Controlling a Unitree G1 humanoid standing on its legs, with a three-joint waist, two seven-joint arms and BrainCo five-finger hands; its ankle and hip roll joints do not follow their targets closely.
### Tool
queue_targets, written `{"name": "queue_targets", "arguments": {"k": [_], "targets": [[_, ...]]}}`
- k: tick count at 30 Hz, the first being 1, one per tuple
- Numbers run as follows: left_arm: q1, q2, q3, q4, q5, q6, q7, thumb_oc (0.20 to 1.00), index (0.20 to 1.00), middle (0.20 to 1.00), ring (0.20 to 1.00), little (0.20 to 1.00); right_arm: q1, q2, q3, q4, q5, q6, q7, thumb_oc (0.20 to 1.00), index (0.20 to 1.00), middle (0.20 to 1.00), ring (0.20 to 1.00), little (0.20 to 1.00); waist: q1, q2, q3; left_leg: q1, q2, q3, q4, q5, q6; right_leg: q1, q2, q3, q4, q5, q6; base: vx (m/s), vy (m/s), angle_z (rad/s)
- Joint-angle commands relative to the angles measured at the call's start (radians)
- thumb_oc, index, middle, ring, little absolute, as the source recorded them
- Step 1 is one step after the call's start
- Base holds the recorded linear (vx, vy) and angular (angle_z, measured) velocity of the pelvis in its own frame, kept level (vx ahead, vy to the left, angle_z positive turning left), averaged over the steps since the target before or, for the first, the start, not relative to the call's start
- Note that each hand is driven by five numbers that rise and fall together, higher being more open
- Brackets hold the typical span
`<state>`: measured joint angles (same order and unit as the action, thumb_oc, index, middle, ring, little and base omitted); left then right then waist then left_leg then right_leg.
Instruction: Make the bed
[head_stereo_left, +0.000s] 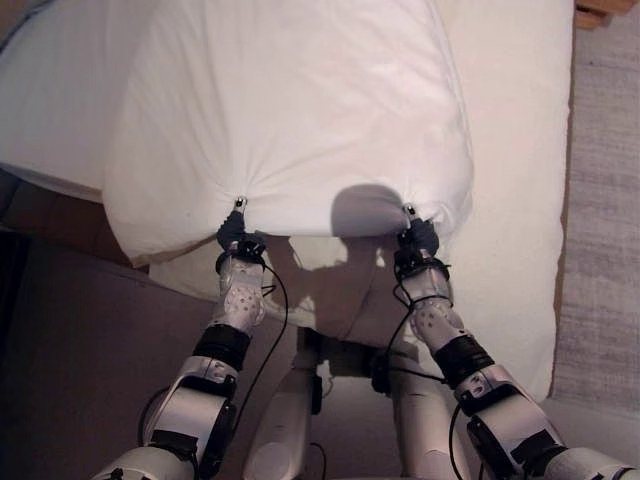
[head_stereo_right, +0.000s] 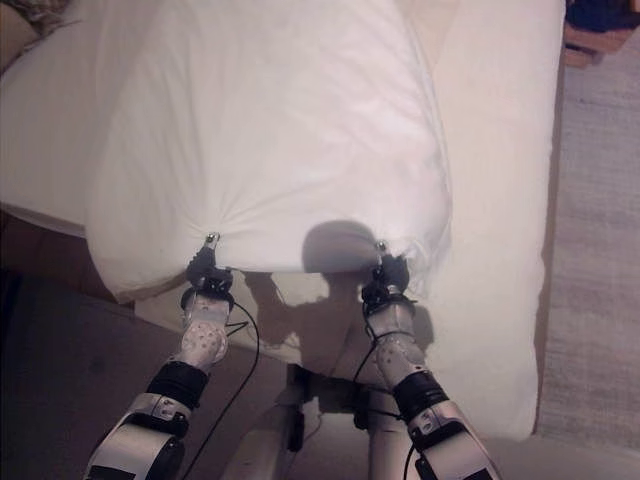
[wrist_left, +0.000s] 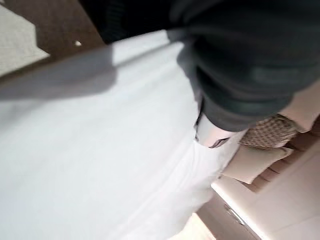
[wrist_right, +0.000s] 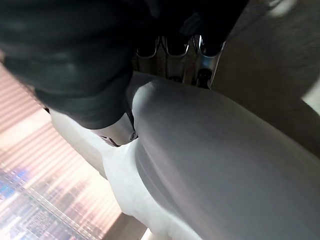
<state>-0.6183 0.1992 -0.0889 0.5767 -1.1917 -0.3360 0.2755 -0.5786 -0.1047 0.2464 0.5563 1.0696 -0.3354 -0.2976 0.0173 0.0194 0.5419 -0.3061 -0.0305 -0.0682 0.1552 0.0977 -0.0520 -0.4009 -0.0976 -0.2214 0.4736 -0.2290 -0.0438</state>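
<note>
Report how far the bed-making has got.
Done: nothing looks finished; the mattress lies partly bare. In hand: the left hand and right hand each pinch the near edge of the white duvet, which bunches at both grips. Left: spreading the duvet flat over the mattress and smoothing it.

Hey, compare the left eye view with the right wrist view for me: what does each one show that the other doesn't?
Left eye view alone: the whole white duvet spread over the cream mattress, the left hand pinching its near edge, and grey carpet at the right. Right wrist view alone: a close look at the fingers curled over a fold of the cloth. Shared: the right hand shut on the duvet's edge.
</note>
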Motion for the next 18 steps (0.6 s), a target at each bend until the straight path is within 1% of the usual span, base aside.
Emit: {"name": "queue_targets", "arguments": {"k": [1,2,3,4,5,6,7,8,9,10,11,12,13,14,15,16,17,18], "targets": [[0.058,0.068,0.121,-0.070,0.022,-0.110,-0.010,0.200,0.200,0.200,0.200,0.200,0.099,-0.075,-0.135,-0.023,-0.026,-0.054,0.002,0.200,0.200,0.200,0.200,0.200,0.015,-0.019,-0.070,0.033,0.089,-0.059,0.052,-0.059,-0.033,0.159,-0.076,0.046,-0.158,0.147,0.130,0.03,0.309,-0.16],[0.066,0.062,0.128,-0.068,0.014,-0.111,-0.009,0.200,0.200,0.200,0.200,0.200,0.104,-0.070,-0.129,-0.020,-0.027,-0.049,0.004,0.200,0.200,0.200,0.200,0.200,0.014,-0.018,-0.077,0.049,0.127,-0.063,0.021,-0.039,-0.038,0.163,-0.087,0.062,-0.158,0.150,0.137,0.06,0.385,-0.09],[0.075,0.056,0.137,-0.068,0.002,-0.116,-0.013,0.200,0.200,0.200,0.200,0.200,0.111,-0.068,-0.127,-0.018,-0.032,-0.042,0.006,0.200,0.200,0.200,0.200,0.200,0.012,-0.016,-0.094,0.065,0.177,-0.075,-0.020,-0.010,-0.049,0.167,-0.105,0.084,-0.157,0.153,0.149,0.07,0.451,-0.02],[0.083,0.053,0.138,-0.071,-0.002,-0.116,-0.017,0.200,0.200,0.200,0.200,0.200,0.116,-0.070,-0.127,-0.016,-0.034,-0.033,0.007,0.200,0.200,0.200,0.200,0.200,0.009,-0.012,-0.108,0.075,0.210,-0.075,-0.042,0.004,-0.057,0.167,-0.120,0.097,-0.154,0.156,0.158,0.08,0.495,-0.04],[0.091,0.048,0.141,-0.068,-0.012,-0.118,-0.022,0.200,0.200,0.200,0.200,0.200,0.129,-0.071,-0.130,-0.020,-0.037,-0.025,0.011,0.200,0.200,0.200,0.200,0.200,0.004,-0.006,-0.128,0.089,0.240,-0.058,-0.067,0.021,-0.066,0.167,-0.139,0.108,-0.157,0.169,0.168,0.09,0.515,-0.16],[0.098,0.041,0.139,-0.074,-0.019,-0.121,-0.025,0.200,0.200,0.200,0.200,0.200,0.145,-0.074,-0.141,-0.030,-0.038,-0.020,0.011,0.200,0.200,0.200,0.200,0.200,-0.004,-0.003,-0.142,0.098,0.259,-0.032,-0.067,0.020,-0.075,0.179,-0.169,0.112,-0.159,0.174,0.182,0.09,0.610,-0.25],[0.100,0.034,0.123,-0.078,-0.024,-0.119,-0.037,0.200,0.200,0.200,0.200,0.200,0.169,-0.071,-0.151,-0.056,-0.039,-0.015,0.015,0.200,0.200,0.200,0.200,0.200,-0.018,0.004,-0.167,0.105,0.264,0.018,-0.062,-0.007,-0.079,0.184,-0.211,0.111,-0.167,0.192,0.205,0.10,0.597,-0.18],[0.106,0.041,0.102,-0.073,-0.023,-0.118,-0.048,0.200,0.200,0.200,0.200,0.200,0.185,-0.072,-0.142,-0.062,-0.039,-0.007,0.020,0.200,0.200,0.200,0.200,0.200,-0.022,0.000,-0.182,0.114,0.261,0.036,-0.053,-0.036,-0.089,0.189,-0.241,0.110,-0.175,0.211,0.217,0.06,0.622,-0.10],[0.106,0.036,0.087,-0.068,-0.020,-0.112,-0.054,0.200,0.200,0.200,0.200,0.200,0.203,-0.065,-0.144,-0.083,-0.039,-0.004,0.021,0.200,0.200,0.200,0.200,0.200,-0.022,-0.008,-0.186,0.099,0.219,0.038,-0.024,-0.055,-0.084,0.207,-0.277,0.120,-0.213,0.278,0.229,0.01,0.641,0.06],[0.105,0.030,0.084,-0.079,-0.020,-0.118,-0.064,0.200,0.200,0.200,0.200,0.200,0.210,-0.060,-0.145,-0.092,-0.043,0.001,0.022,0.200,0.200,0.200,0.200,0.200,-0.025,-0.028,-0.187,0.074,0.158,0.049,0.051,-0.104,-0.071,0.214,-0.328,0.128,-0.261,0.404,0.245,-0.04,0.695,0.09],[0.114,0.032,0.080,-0.085,-0.024,-0.122,-0.072,0.200,0.200,0.200,0.200,0.200,0.202,-0.049,-0.138,-0.086,-0.049,0.008,0.022,0.200,0.200,0.200,0.200,0.200,-0.024,-0.040,-0.189,0.058,0.137,0.080,0.091,-0.137,-0.059,0.208,-0.357,0.114,-0.290,0.488,0.247,-0.05,0.599,0.07],[0.121,0.040,0.082,-0.087,-0.016,-0.123,-0.066,0.200,0.200,0.200,0.200,0.200,0.196,-0.044,-0.133,-0.080,-0.049,0.011,0.023,0.200,0.200,0.200,0.200,0.200,-0.016,-0.035,-0.192,0.057,0.138,0.100,0.093,-0.148,-0.052,0.199,-0.354,0.091,-0.299,0.485,0.240,-0.04,0.536,0.01],[0.125,0.040,0.089,-0.080,-0.013,-0.130,-0.055,0.200,0.200,0.200,0.200,0.200,0.191,-0.031,-0.131,-0.072,-0.044,0.003,0.020,0.200,0.200,0.200,0.200,0.200,-0.004,-0.027,-0.195,0.059,0.132,0.128,0.082,-0.149,-0.039,0.199,-0.358,0.027,-0.296,0.477,0.237,-0.06,0.780,-0.15],[0.140,0.033,0.100,-0.081,-0.011,-0.129,-0.051,0.200,0.200,0.200,0.200,0.200,0.175,-0.012,-0.119,-0.053,-0.037,-0.002,0.022,0.200,0.200,0.200,0.200,0.200,0.009,-0.001,-0.215,0.071,0.094,0.151,0.038,-0.134,-0.006,0.210,-0.322,-0.013,-0.232,0.396,0.216,-0.06,0.844,-0.31],[0.142,0.024,0.105,-0.080,-0.013,-0.126,-0.049,0.200,0.200,0.200,0.200,0.200,0.173,-0.005,-0.115,-0.038,-0.028,-0.006,0.025,0.200,0.200,0.200,0.200,0.200,0.010,0.005,-0.223,0.087,0.073,0.158,0.005,-0.117,0.004,0.212,-0.278,-0.007,-0.186,0.327,0.197,-0.03,0.633,-0.38],[0.143,0.024,0.105,-0.080,-0.013,-0.126,-0.050,0.200,0.200,0.200,0.200,0.200,0.172,-0.006,-0.114,-0.037,-0.027,-0.006,0.027,0.200,0.200,0.200,0.200,0.200,0.010,0.004,-0.222,0.091,0.073,0.159,0.001,-0.116,0.003,0.211,-0.278,-0.006,-0.179,0.321,0.195,0.00,0.351,-0.28],[0.148,0.017,0.112,-0.079,-0.020,-0.121,-0.056,0.200,0.200,0.200,0.200,0.200,0.169,-0.003,-0.113,-0.020,-0.020,-0.004,0.034,0.200,0.200,0.200,0.200,0.200,0.016,0.010,-0.229,0.107,0.051,0.160,-0.030,-0.100,0.012,0.214,-0.204,0.003,-0.126,0.243,0.171,0.00,0.338,-0.10],[0.151,0.014,0.113,-0.076,-0.024,-0.114,-0.058,0.200,0.200,0.200,0.200,0.200,0.171,0.001,-0.113,-0.012,-0.012,-0.004,0.040,0.200,0.200,0.200,0.200,0.200,0.015,0.014,-0.236,0.121,0.033,0.167,-0.057,-0.087,0.019,0.211,-0.118,0.005,-0.078,0.179,0.154,0.01,0.438,-0.07]]}}
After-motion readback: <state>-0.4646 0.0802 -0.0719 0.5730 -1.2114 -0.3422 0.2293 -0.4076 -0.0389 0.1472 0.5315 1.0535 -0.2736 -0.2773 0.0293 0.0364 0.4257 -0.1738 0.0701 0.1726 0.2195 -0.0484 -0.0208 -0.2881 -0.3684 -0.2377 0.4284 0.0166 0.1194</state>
